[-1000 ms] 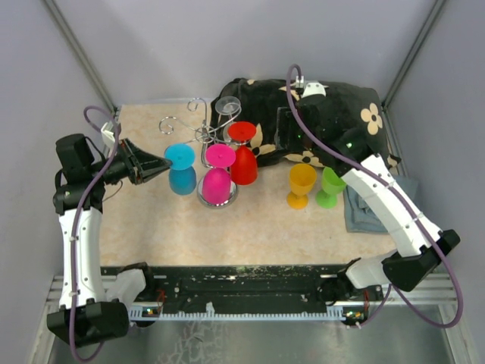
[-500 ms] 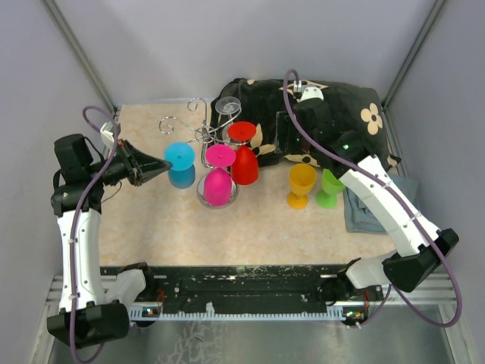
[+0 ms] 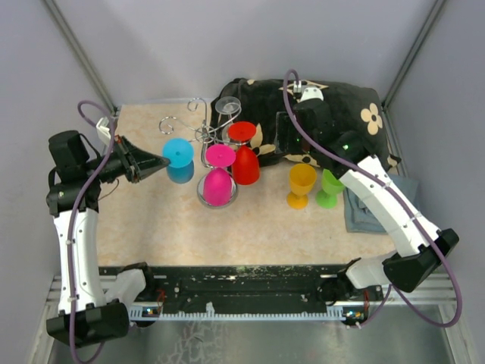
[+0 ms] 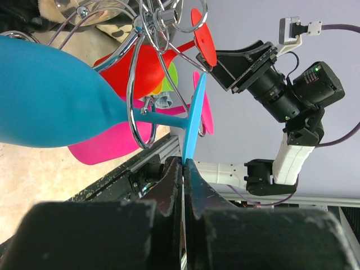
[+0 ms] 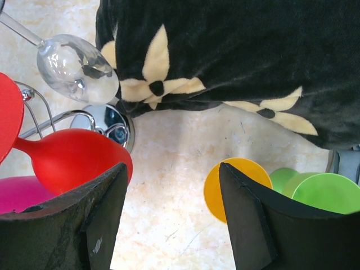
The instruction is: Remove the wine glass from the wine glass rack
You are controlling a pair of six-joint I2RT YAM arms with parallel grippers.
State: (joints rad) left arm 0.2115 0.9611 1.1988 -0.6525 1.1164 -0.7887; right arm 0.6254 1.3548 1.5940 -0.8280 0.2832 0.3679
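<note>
Chrome wire forms the wine glass rack [image 3: 201, 135], which stands on the beige table [image 3: 151, 220] just in front of a black floral cloth [image 3: 333, 106].

Left arm. The left gripper [image 4: 184, 163] is clenched on the blue wine glass [image 4: 50, 107]. Its two fingers [image 4: 169, 180] are pressed together, with the thin edge of the glass's foot disc pinched between them. The stem of this glass passes through a chrome wire loop of the rack (the glass is not yet clear of its hook arm). In the overhead view the blue wine glass hangs at the left side of the rack, with the foot disc turned upward and the bowl beneath it.

Other glasses. A pink glass [image 3: 217, 186] hangs bowl-down over the rack's round base [image 5: 109, 124]. A red glass [image 3: 244, 163] hangs just to its right. A clear glass [image 3: 227, 106] hangs on the far side, against the cloth. A yellow glass [image 3: 301, 182] and a green glass [image 3: 330, 186] stand just beside each other on the table, to the right of the rack.

Right arm. The right gripper [image 5: 174, 219] is released, its jaws spread wide with nothing between them. It hovers above the table between the red glass and the yellow glass.
</note>
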